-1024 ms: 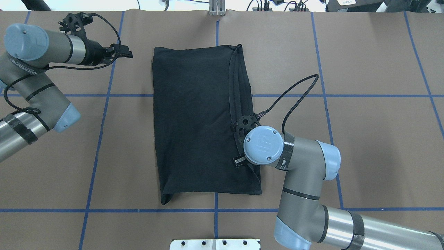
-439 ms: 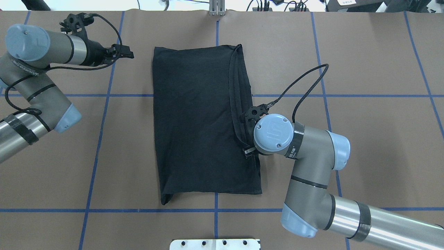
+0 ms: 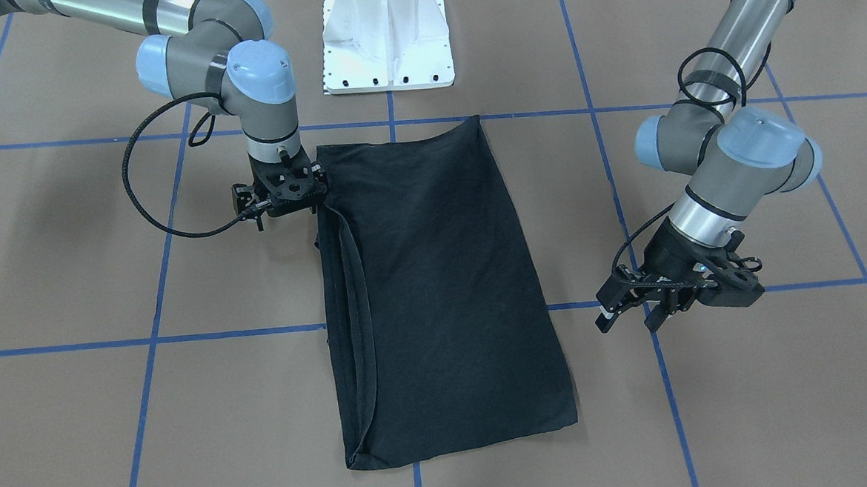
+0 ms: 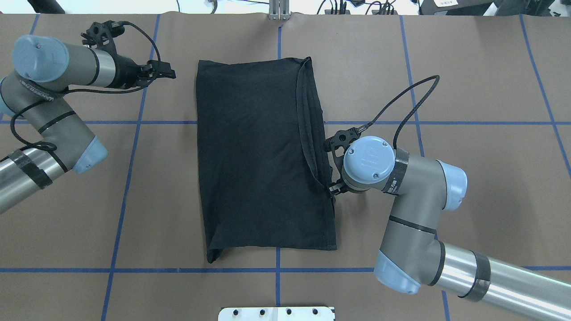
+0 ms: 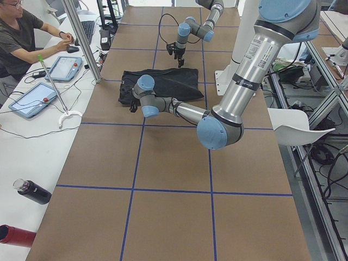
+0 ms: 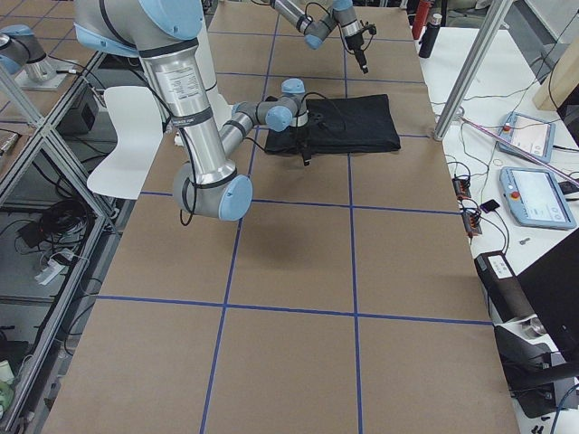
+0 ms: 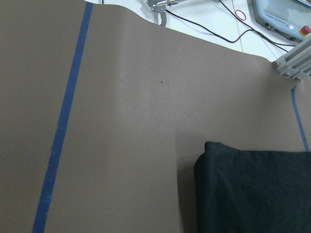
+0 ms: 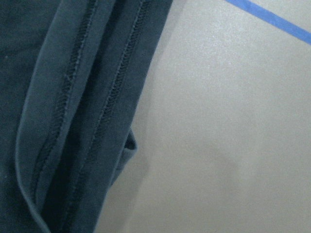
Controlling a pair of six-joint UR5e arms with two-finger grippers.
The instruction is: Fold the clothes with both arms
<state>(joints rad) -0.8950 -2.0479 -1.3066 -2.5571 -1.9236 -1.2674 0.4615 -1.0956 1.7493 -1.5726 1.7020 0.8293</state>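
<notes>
The black T-shirt (image 4: 261, 156) lies folded into a tall rectangle on the brown table, plain side up, with stacked hems along its right edge (image 8: 73, 121). My right gripper (image 4: 333, 178) points down just off that right edge, about halfway along it. My wrist does not hide its fingers from every view, so I can tell that it is open. In the front-facing view it stands beside the shirt's edge (image 3: 283, 199). My left gripper (image 4: 166, 71) hovers open and holds nothing, a short way left of the shirt's far left corner (image 7: 252, 189). Across the table its fingers (image 3: 607, 322) show spread.
The white pedestal base (image 3: 387, 31) stands at the robot's side of the table. Blue tape lines (image 4: 134, 122) grid the brown surface. A person (image 5: 22, 38) sits at a side table with tablets, and bottles (image 5: 32, 191) lie along it.
My right arm has slid rightward, from over the shirt's right part to just past its edge. My left gripper crept slightly towards the shirt. The shirt has not moved.
</notes>
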